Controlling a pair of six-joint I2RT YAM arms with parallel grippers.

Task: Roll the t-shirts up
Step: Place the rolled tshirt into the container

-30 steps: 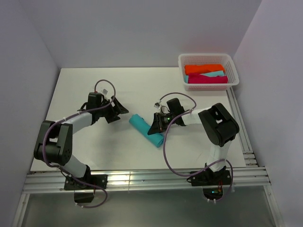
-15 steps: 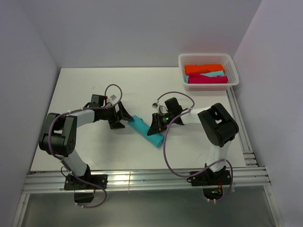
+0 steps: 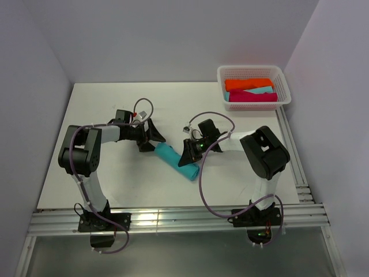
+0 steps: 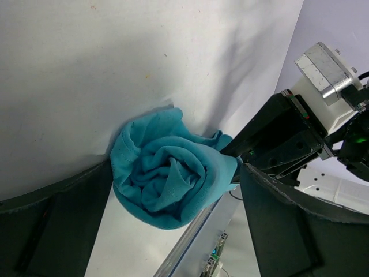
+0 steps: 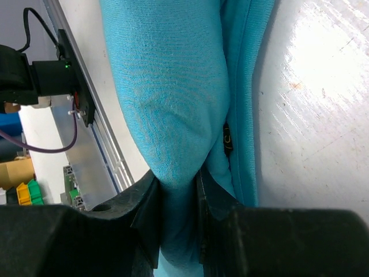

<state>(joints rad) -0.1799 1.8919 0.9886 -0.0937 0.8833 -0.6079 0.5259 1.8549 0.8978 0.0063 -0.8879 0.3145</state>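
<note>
A teal t-shirt (image 3: 174, 160) lies rolled into a tube on the white table. My left gripper (image 3: 154, 140) is open at the roll's upper-left end. In the left wrist view the spiral end of the roll (image 4: 167, 173) sits between the two spread fingers of that gripper (image 4: 176, 193). My right gripper (image 3: 189, 154) is at the roll's right side. In the right wrist view it (image 5: 177, 186) is shut on a fold of the teal cloth (image 5: 167, 86), with a dark neck label showing beside it.
A white mesh basket (image 3: 222, 73) stands at the back right and holds rolled orange (image 3: 248, 83), pale aqua (image 3: 262, 90) and magenta (image 3: 252, 97) shirts. Aluminium rails (image 3: 173, 219) run along the table's near edge and right side.
My left gripper has moved right across the table until its open fingers straddle the roll's end. The right gripper and the roll have barely moved.
</note>
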